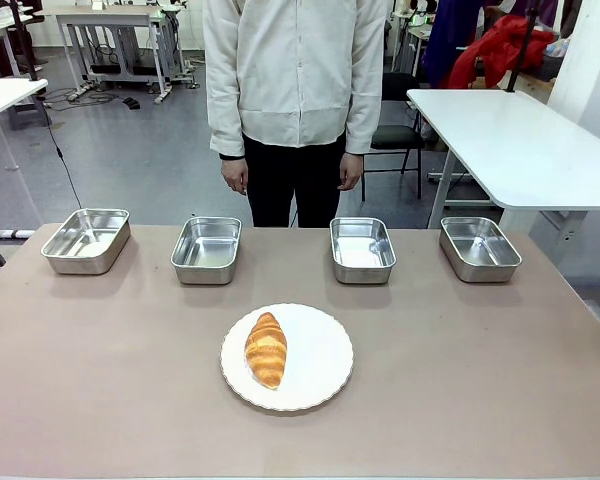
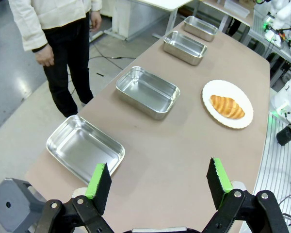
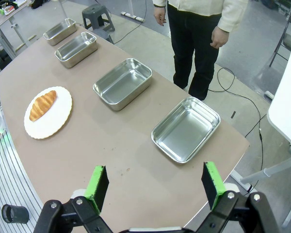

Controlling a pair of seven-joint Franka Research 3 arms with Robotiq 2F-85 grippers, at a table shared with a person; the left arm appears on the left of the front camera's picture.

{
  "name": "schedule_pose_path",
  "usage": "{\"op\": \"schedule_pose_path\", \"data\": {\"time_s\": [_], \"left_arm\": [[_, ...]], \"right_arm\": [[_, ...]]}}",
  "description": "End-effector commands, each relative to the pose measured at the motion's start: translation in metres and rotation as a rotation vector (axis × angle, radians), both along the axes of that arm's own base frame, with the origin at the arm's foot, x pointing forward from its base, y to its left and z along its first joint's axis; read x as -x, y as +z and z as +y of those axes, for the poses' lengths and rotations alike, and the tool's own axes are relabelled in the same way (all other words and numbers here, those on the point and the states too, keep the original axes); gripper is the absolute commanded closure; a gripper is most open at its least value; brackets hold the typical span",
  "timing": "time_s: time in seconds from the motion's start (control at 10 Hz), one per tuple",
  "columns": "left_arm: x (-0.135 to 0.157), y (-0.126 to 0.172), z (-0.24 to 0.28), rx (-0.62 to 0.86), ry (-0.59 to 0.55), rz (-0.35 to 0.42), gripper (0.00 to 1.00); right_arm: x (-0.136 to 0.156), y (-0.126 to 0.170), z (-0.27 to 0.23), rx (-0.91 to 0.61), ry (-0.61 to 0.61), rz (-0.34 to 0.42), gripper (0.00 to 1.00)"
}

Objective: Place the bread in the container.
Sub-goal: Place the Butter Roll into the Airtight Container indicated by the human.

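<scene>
Left pincer [image 2: 157, 167] and right pincer [image 3: 154, 167] hover above the counter [image 2: 184, 145], both released and holding nothing. The golden-brown croissant [image 1: 266, 349] lies whole on the white plate [image 1: 317, 360].

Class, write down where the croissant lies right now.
In the front view the croissant lies on the left half of the white plate, mid-table, nearer the robot than the row of four steel trays.

- You see the bread [image 1: 266, 349]: a golden-brown croissant with darker ends, lying flat on a round white plate [image 1: 320, 360].
- Four shiny steel trays [image 1: 362, 250] sit side by side behind it. You cannot tell which is the container.
</scene>
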State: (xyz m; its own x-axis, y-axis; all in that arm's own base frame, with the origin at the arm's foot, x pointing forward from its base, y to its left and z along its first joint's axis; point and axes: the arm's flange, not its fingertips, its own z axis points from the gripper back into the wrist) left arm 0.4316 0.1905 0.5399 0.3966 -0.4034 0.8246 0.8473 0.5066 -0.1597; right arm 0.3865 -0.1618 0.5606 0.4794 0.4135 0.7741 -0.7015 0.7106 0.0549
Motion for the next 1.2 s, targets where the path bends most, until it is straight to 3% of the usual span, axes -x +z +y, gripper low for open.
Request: {"op": "schedule_pose_path", "data": {"time_s": [0.0, 1.1], "left_arm": [[0.0016, 0.0016, -0.0001, 0.003, -0.005, -0.013, 0.00], [0.0016, 0.0016, -0.0001, 0.003, -0.005, -0.013, 0.00]], "right_arm": [[-0.0025, 0.0011, -0.0003, -0.010, 0.014, -0.026, 0.00], [-0.0025, 0.0011, -0.0003, -0.010, 0.014, -0.026, 0.00]]}}
